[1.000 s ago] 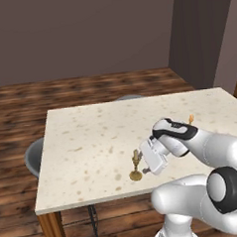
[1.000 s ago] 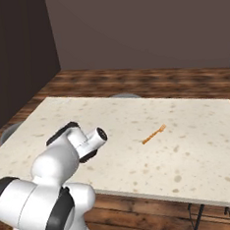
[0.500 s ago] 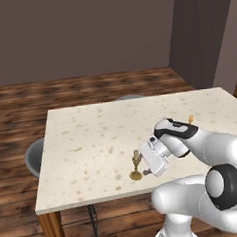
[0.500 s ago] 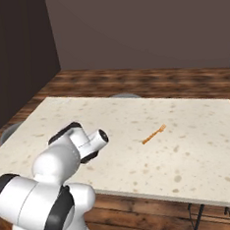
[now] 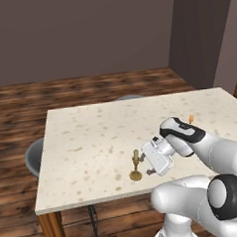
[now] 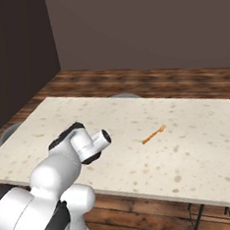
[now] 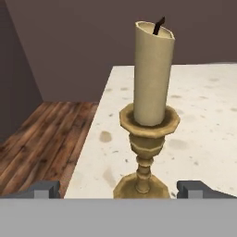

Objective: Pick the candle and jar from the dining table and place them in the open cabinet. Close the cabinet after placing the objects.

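1. The candle [image 5: 136, 165] stands upright on the dining table [image 5: 92, 142], near the table's front edge, in the left base view.
2. Hand view: the candle [image 7: 152, 74] is a cream stub with a dark wick, seated in a brass holder [image 7: 148, 134] with a turned stem and a round base that rests flat on the speckled tabletop [image 7: 208, 120].
3. The gripper [image 5: 147, 164] sits level with the candle, just to its right in the left base view, pointing sideways at it.
4. Gripper state: jaws spread wide, nothing between them gripped. In the hand view the two fingertips [image 7: 44, 189] stand on either side of the holder's base, both clear of it.
5. The gripper [image 7: 118, 189] is off-centre, with the holder nearer the right fingertip in the hand view; no contact with the candle is visible.
6. Right base view: the arm's white wrist [image 6: 82, 142] hangs over the near left part of the dining table [image 6: 189, 155]; the fingers are hidden behind it.
7. A small orange stick-like object [image 6: 153, 134] lies flat on the table to the right of the arm, well apart from it. Its identity cannot be told.
8. A grey chair [image 5: 36, 158] sits at the table's left side; wood floor [image 5: 64, 94] beyond the table.
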Controlling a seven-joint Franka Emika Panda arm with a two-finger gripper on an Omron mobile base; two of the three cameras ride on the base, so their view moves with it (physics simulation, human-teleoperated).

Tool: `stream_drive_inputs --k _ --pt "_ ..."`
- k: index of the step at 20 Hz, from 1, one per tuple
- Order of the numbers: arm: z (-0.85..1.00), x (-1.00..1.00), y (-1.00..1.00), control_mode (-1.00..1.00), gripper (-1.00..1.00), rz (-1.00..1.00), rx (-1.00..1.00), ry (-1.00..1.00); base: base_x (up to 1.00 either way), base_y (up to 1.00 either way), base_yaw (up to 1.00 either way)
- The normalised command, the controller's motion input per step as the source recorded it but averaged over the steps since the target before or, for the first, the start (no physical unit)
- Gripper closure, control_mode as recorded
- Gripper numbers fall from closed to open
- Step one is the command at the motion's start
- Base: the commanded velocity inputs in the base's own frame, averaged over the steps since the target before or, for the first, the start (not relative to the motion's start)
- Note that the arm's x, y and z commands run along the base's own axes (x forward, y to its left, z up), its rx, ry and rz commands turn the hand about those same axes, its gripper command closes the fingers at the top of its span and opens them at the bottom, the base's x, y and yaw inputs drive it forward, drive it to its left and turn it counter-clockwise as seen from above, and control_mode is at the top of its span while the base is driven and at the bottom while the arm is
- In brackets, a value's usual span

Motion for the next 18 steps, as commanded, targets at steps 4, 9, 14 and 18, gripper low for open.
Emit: stream_drive_inputs --k 4,9,14,18 --pt "0.00 0.00 0.12 -1.00 -1.00 -0.03 0.00 0.00 0.00 0.00 0.00" --pt "0.00 0.00 0.08 -1.00 -1.00 -0.05 0.00 0.00 0.00 0.00 0.00" --pt "0.00 0.00 0.08 -1.00 -1.00 -0.04 0.00 0.00 0.00 0.00 0.00" --pt "0.00 0.00 0.07 -1.00 -1.00 -0.02 0.00 0.00 0.00 0.00 0.00"
